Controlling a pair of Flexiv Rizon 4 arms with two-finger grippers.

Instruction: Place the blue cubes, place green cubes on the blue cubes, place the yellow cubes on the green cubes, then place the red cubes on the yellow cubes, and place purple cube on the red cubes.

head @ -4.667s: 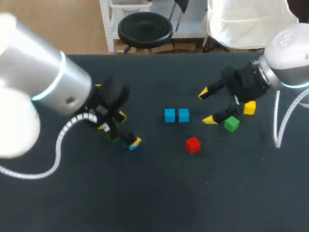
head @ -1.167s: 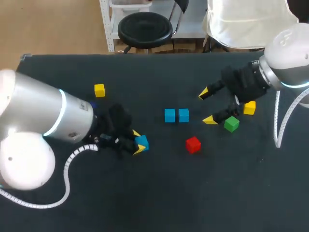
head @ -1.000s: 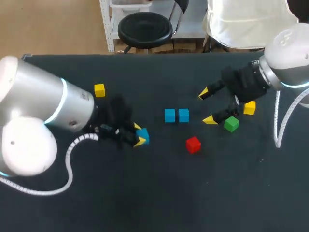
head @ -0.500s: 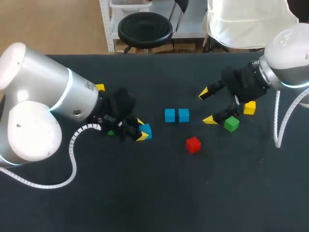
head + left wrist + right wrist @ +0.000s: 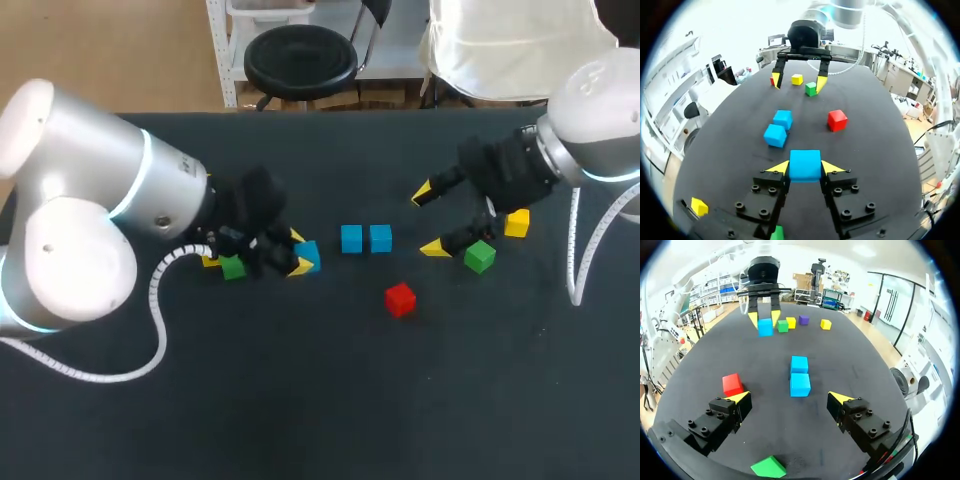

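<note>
blue cube point(image 5: 805, 165) sits pinched in the left gripper point(image 5: 805, 169), near two blue cubes point(image 5: 351, 238) side by side; right gripper point(image 5: 428, 220) hangs spread by a green cube point(image 5: 480, 256).

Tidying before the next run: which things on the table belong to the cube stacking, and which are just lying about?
Job: held blue cube in the left gripper; two middle blue cubes; red cube; right green cube; left green cube; right yellow cube; left yellow cubes; purple cube.
Lying about: nothing visible; every loose item is a task-coloured cube.
</note>
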